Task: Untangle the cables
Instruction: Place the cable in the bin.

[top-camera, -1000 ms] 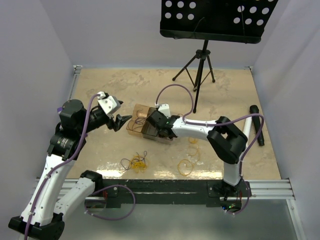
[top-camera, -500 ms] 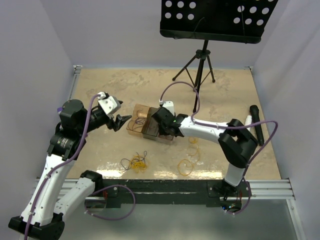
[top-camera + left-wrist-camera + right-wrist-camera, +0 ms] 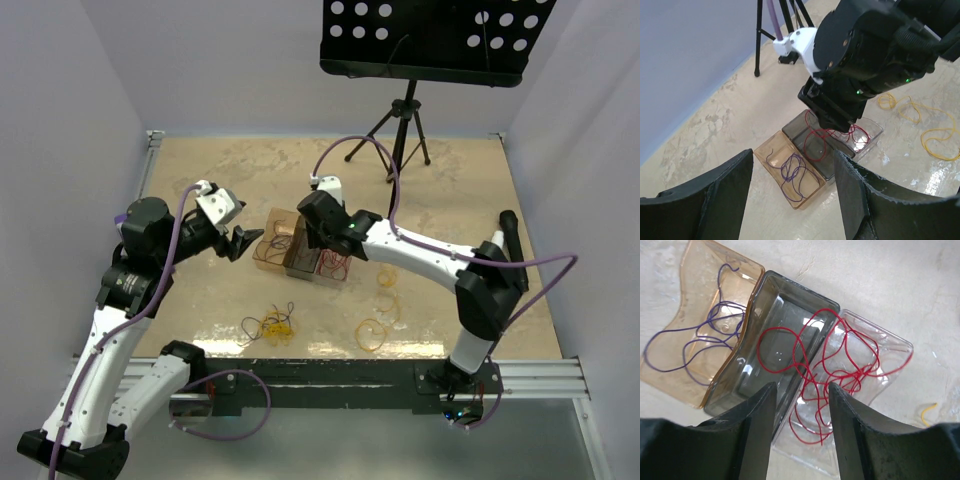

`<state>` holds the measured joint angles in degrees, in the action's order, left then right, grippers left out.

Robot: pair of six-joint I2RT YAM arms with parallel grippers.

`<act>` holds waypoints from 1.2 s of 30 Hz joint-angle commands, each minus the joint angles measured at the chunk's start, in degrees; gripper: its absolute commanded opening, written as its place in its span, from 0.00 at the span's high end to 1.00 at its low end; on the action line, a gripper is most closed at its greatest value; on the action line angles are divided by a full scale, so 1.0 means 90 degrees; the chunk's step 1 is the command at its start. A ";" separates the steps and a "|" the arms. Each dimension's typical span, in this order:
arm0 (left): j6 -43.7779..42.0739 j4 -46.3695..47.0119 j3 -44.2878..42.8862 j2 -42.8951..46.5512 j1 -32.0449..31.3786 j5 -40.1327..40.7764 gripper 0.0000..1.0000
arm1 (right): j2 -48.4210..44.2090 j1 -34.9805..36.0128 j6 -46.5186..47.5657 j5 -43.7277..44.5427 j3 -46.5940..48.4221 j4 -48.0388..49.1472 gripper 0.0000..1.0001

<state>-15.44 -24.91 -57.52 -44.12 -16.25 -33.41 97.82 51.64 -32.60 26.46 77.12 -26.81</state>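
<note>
Opened and raised since a second ago, the right tool (image 3: pixel 800 390) grips nothing; just below it the red cable (image 3: pixel 847 376) sprawls across the grey tray (image 3: pixel 800 287) and clear tray (image 3: pixel 890 347), apparently dropped there to sort colours. The left tool (image 3: pixel 243 243) hangs open and empty, purple cable (image 3: pixel 705 335) just ahead.

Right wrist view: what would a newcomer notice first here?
The red cable, a bright tangle sprawled across the dark grey tray and the clear tray, directly under the open right pincer. Beside them an amber tray holds a purple cable. In the top view, yellow cables lie loose near the front edge of the table.
</note>
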 commanded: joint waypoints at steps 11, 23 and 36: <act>0.0739 0.0473 -0.0084 -0.0166 0.0058 0.0861 0.30 | 0.1835 0.0210 0.0556 0.0800 0.1303 -0.0312 0.50; 0.0593 0.0433 0.0013 -0.0069 0.0067 0.0802 0.30 | 0.2237 0.0356 0.0458 0.1611 0.1656 -0.0703 0.58; 0.0505 0.0414 0.0004 0.0009 0.0067 0.0812 0.30 | 0.1789 0.0366 0.0117 0.1602 0.1500 -0.0674 1.00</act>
<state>-10.24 -23.14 -57.39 -45.01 -16.08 -26.70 118.48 54.81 -29.41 39.57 90.41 -32.97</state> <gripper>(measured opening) 0.700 0.033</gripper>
